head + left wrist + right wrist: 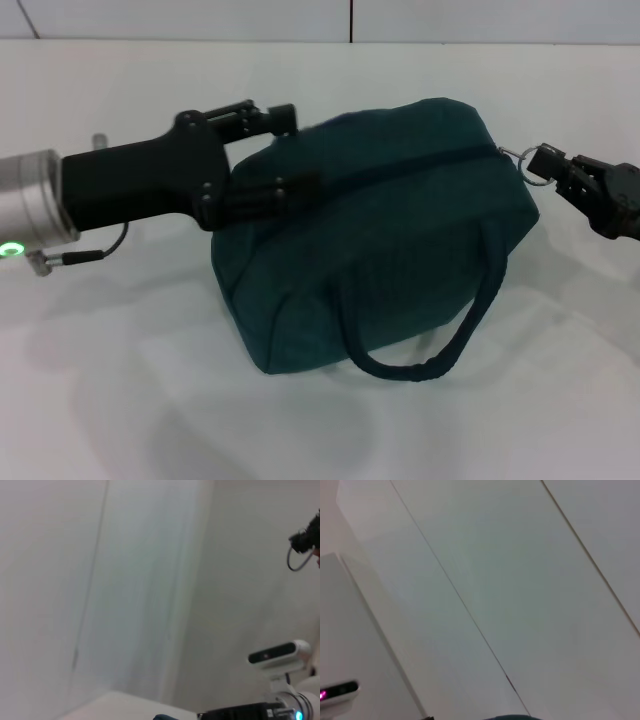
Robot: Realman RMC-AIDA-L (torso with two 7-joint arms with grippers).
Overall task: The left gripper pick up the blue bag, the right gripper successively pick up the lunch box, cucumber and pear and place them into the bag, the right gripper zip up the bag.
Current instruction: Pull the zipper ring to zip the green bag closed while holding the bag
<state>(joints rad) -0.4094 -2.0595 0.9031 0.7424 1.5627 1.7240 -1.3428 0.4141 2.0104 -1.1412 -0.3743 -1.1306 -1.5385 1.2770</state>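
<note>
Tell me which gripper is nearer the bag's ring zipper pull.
Right. The right gripper is at the ring zipper pull on the blue bag's right end; the left gripper is open over the bag's opposite end, far from the ring.

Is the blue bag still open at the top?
No: in the head view the blue bag looks zipped along its top, and the right gripper is at the ring zipper pull on the bag's end.
</note>
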